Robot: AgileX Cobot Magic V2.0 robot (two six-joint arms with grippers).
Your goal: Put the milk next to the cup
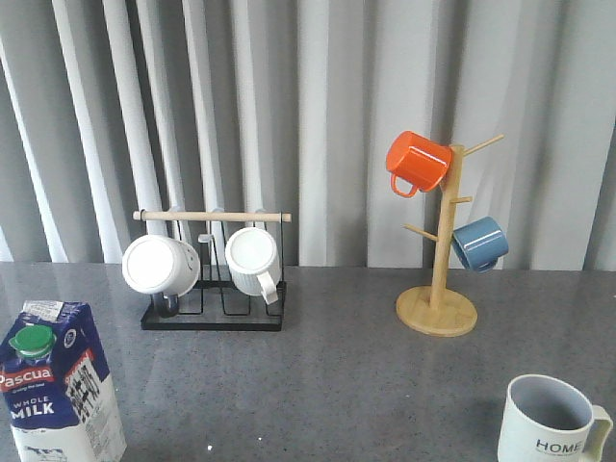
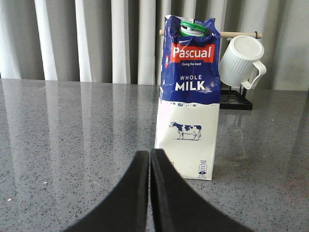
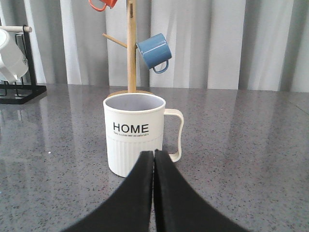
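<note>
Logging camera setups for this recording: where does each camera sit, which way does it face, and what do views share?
Front view: looks forward over the grey table toward the curtain; no arm shows.
Left wrist view: low behind the shut left gripper, facing the dark-blue and white milk carton.
Right wrist view: behind the shut right gripper, facing the off-white ribbed HOME mug.
Shared: front and left wrist views both show the carton; front and right wrist views show the mug and the wooden mug tree.

milk [image 2: 188, 96]: "Pascual", "Giving the best", "WHOLE MILK"; cup [image 3: 135, 135]: "HOME"
</note>
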